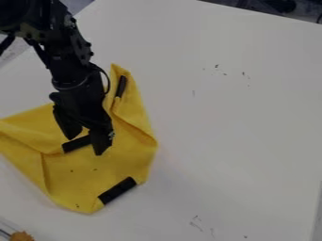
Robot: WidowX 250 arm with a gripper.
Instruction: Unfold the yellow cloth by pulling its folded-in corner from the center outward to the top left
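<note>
Camera view: pincer (86, 147) parted over the yellow cloth (72, 176), whose right edge borders broad white tabletop (239, 127)

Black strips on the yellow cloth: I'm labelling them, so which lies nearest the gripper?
The middle strip, right by the gripper; the top strip and bottom strip lie farther off on the yellow cloth.
</note>
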